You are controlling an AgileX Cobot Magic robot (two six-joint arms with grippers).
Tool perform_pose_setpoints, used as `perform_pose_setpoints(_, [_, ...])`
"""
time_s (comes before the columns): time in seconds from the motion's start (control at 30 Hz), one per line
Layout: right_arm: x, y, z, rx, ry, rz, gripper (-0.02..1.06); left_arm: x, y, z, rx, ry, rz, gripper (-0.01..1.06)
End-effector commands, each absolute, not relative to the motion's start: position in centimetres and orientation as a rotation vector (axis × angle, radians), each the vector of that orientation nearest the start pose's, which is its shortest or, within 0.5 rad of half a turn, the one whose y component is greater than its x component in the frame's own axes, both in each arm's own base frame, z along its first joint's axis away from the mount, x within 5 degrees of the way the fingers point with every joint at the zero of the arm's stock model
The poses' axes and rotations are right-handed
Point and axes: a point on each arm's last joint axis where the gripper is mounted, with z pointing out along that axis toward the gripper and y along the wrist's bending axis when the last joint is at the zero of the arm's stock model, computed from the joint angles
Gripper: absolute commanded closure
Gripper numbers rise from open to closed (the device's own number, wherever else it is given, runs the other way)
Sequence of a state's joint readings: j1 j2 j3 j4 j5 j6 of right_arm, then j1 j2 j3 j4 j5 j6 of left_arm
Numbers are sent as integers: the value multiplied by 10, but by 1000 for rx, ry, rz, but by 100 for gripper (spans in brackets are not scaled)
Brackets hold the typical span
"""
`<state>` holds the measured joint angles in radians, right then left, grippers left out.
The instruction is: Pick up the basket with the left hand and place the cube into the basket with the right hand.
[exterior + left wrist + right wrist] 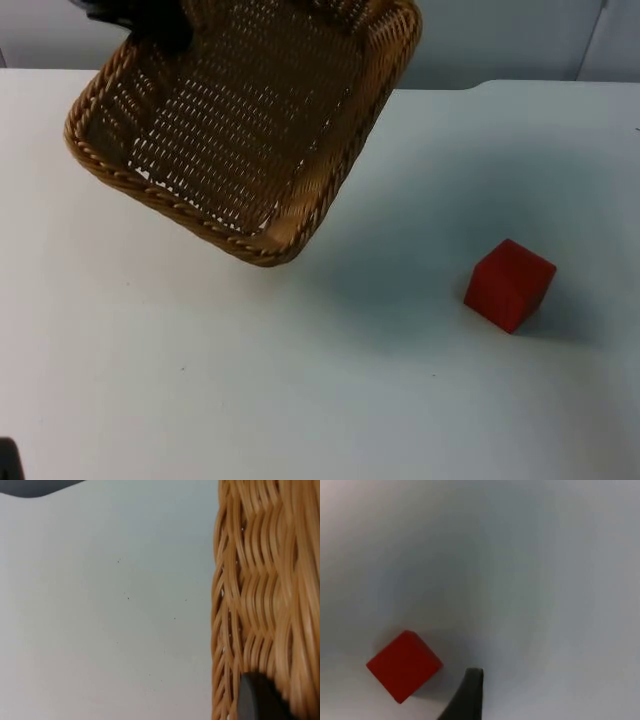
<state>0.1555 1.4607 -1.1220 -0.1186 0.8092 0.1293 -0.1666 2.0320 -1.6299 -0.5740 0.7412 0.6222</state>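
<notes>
Tan woven wicker basket (240, 120), rectangular with rounded corners, is lifted off the white surface (300, 400) and tilted, open side facing the top camera. Its long axis runs diagonally, from the rounded corner nearest the red cube (510, 284) up toward the grey partition wall (500, 40). Left tool (150, 25) grips the basket's rim at the edge far from the cube, pinching the wicker; in the left wrist view one black fingertip (257, 697) presses against the basket's woven side wall (265, 590).

The small red cube sits on the surface well apart from the basket, one corner turned toward the near edge of the surface. In the right wrist view the cube (404, 665) lies just beside a black fingertip (467, 697), not touching. Right tool: cannot tell whether spread or closed.
</notes>
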Motion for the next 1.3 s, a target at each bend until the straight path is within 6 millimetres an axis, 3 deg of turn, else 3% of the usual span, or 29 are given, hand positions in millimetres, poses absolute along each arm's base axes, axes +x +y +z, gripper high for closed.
perform_pose_setpoints(0.0, [297,44,291,-155,2614,17,17,438,-114,243,503,2440,-566,105])
perform_pose_setpoints(0.27, [304,58,278,-436,2609,128,17,422,-118,238,470,2612,-730,105])
perform_pose_setpoints(0.57, [330,71,203,-719,2763,251,17,416,-120,236,477,2671,-794,105])
perform_pose_setpoints(0.67, [336,73,189,-746,2763,260,17,417,-120,233,475,2680,-796,105])
perform_pose_setpoints(0.8, [339,77,176,-823,2751,307,17,420,-121,223,467,2694,-794,105])
perform_pose_setpoints(0.93, [339,83,169,-914,2714,391,17,425,-122,199,451,2747,-803,105])
perform_pose_setpoints(1.13, [336,100,157,-1073,2695,382,17,429,-123,171,429,2809,-832,105])
perform_pose_setpoints(1.27, [334,112,143,-1153,2698,353,17,429,-123,165,426,2826,-840,105])
